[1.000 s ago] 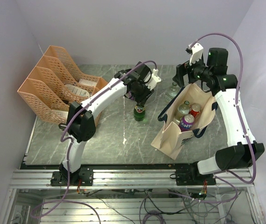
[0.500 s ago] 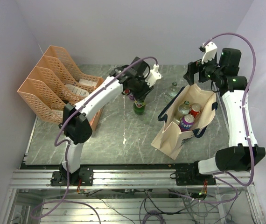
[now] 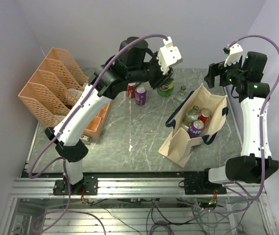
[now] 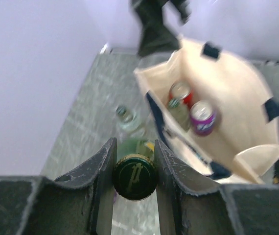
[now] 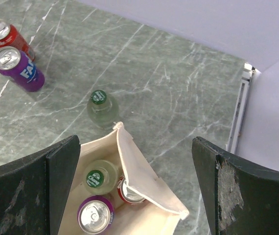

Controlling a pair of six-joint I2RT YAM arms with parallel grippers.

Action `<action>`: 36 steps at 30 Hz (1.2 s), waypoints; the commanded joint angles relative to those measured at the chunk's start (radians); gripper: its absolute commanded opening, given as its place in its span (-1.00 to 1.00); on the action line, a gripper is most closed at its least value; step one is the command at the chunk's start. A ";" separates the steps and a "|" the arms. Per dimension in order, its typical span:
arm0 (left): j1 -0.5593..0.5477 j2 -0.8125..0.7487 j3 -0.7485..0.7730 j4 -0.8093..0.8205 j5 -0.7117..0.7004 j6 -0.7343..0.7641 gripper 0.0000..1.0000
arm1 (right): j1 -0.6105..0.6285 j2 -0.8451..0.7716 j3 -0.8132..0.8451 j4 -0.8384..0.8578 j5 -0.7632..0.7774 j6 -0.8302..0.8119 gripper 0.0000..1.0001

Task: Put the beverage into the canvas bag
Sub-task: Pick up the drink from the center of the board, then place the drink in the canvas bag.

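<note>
Cream-beige canvas bag (image 3: 176, 144) with navy strap handles stands open on the grey marble table (image 3: 129, 142), holding a purple can (image 3: 196, 128), a red can (image 3: 205, 115) and a clear bottle (image 3: 193, 113). Right gripper (image 5: 135, 138) hangs above its far end, fingers spread wide and empty. Left gripper (image 4: 134, 147) clenches the dark-capped green bottle (image 4: 135, 176) by its neck, off the table just left of the bag

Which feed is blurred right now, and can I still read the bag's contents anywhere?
Left wrist view: motion blur smears the canvas bag and the purple can inside; only the green bottle in the left hand is crisp. Right wrist view: sharp, that can and the clear bottle beside it read clearly. Top external view: sharp, evenly lit, no glare.
</note>
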 commanded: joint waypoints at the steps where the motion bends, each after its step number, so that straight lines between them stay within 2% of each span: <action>1: -0.068 0.010 0.124 0.181 0.077 -0.014 -0.86 | -0.039 -0.047 -0.004 0.020 -0.008 0.018 0.93; 7: -0.146 0.062 0.147 0.263 0.124 -0.045 -0.86 | -0.103 -0.102 -0.060 0.023 -0.049 0.041 0.93; 19: -0.169 0.213 0.197 0.502 0.213 -0.263 -0.86 | -0.215 -0.195 -0.131 0.011 -0.107 0.078 0.93; 27: -0.185 0.282 0.159 0.535 0.266 -0.283 -0.87 | -0.222 -0.188 -0.127 -0.012 -0.125 0.061 0.93; 36: -0.184 0.347 0.128 0.497 0.291 -0.222 -0.86 | -0.222 -0.160 -0.115 -0.049 -0.133 0.035 0.94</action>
